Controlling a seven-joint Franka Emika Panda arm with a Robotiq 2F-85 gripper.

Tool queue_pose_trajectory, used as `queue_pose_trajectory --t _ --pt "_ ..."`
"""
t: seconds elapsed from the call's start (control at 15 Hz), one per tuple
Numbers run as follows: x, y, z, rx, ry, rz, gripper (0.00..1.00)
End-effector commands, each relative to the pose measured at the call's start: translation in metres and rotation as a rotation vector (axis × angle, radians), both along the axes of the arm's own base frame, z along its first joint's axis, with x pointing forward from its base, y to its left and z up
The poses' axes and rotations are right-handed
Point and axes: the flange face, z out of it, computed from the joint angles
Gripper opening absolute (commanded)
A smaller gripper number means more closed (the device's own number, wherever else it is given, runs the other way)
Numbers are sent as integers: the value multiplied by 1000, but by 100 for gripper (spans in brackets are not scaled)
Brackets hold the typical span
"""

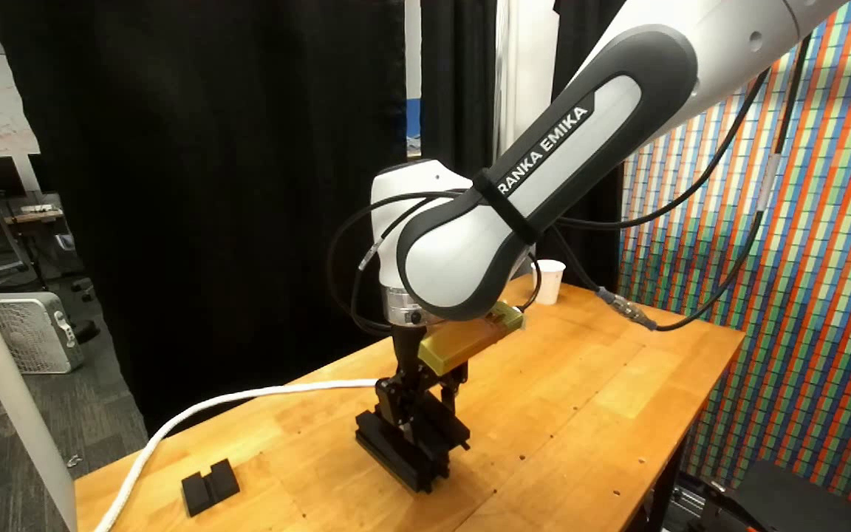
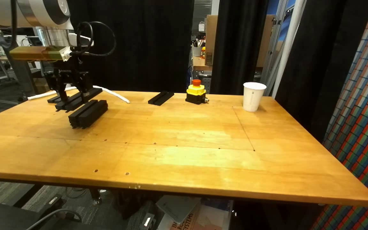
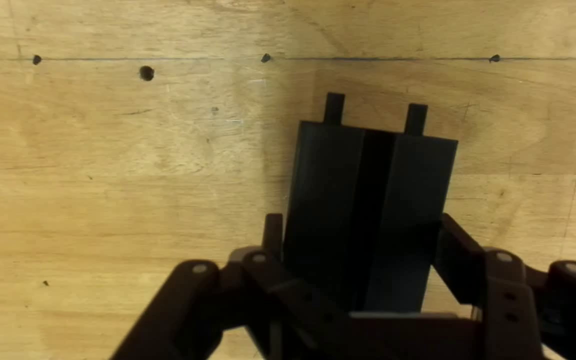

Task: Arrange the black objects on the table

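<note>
Over the table [image 2: 184,166], the bent arm [image 1: 462,258] points its gripper [image 3: 360,235] down.

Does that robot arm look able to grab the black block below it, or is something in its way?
Most likely yes: in the wrist view, the fingers stand on either side of the block, with nothing else showing between them. They seem to grip it already.

"RANKA EMIKA" on arm [image 1: 555,159], "SYSTEMS" on sheet [image 2: 193,218], faint "ROBOTIQ" on claw [image 2: 74,101]
</note>
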Motion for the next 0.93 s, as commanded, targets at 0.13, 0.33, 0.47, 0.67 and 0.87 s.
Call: queue_pose_trajectory --t 0.13,0.33,0.47,0.67,0.87 --pt "7 6 -5 41 -4 109 48" --pt "12 10 -16 42 13 147 48" --pt "16 12 -21 42 24 165 48" --pt "23 16 -24 44 28 184 48" --pt "30 19 -25 49 26 198 48"
